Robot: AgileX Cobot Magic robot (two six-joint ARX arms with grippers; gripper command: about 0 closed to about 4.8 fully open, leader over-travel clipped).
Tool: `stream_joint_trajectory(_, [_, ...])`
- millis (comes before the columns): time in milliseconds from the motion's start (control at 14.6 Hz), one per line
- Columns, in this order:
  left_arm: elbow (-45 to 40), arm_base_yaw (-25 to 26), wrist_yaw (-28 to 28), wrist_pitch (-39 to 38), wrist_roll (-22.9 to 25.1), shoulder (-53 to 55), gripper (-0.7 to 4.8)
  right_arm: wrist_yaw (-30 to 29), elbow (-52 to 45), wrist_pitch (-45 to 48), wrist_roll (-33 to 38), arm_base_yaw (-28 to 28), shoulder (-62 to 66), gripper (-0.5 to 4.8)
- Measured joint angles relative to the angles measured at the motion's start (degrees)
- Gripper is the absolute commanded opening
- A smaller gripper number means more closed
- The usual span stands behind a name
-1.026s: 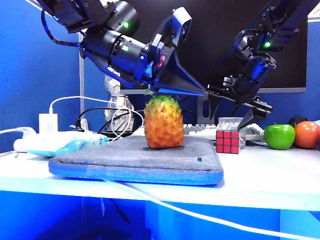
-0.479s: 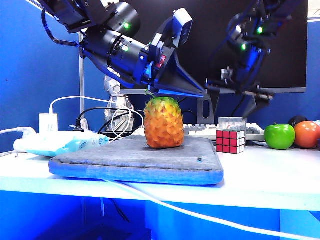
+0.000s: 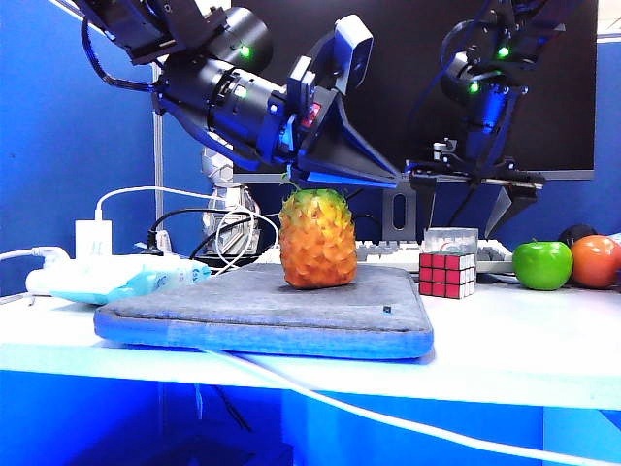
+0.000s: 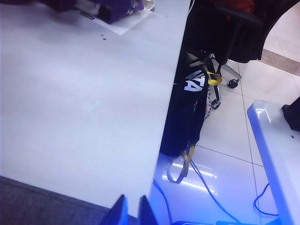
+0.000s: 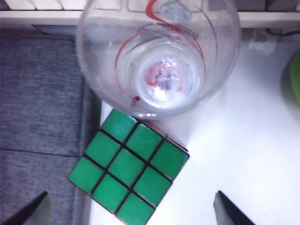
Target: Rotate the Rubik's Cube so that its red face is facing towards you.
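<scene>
The Rubik's Cube stands on the white table just right of the grey mat. Its red face points toward the exterior camera, slightly turned, with a white side showing at its right. In the right wrist view its green top lies diagonal. My right gripper hangs open above the cube, fingers well apart on either side and touching nothing. My left gripper is shut and empty, held in the air above a toy pineapple.
A clear glass cup stands right behind the cube. The grey mat carries the pineapple. A green apple and an orange fruit sit at the right. A keyboard, cables and a charger lie at the back.
My right gripper has shifted only a little above the cube. The cube's white side shows. The left arm has stayed put.
</scene>
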Motion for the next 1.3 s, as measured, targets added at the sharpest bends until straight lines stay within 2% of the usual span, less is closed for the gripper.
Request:
stream_joint_trajectory(752, [0.00,-0.20,1.09,-1.84,-1.25,0.00,0.50,-2.64,0.61,3.41,3.26,-0.98,4.74,4.79])
stream_joint_trajectory(1026, [0.00,-0.22,1.16,-1.20,-1.25,0.00,0.50,-5.77,1.07,6.67,6.80,-0.20,6.82,4.79])
stream_joint_trajectory(1231, [0.00,-0.24,1.20,-1.03,-1.25,0.00,0.50,-5.88,1.05,8.28,8.61,0.37,7.23,4.79])
stream_joint_trajectory(1299, [0.00,-0.28,1.20,-1.03,-1.25,0.00,0.50,-5.81,1.01,8.61,8.63,0.42,7.23,3.19])
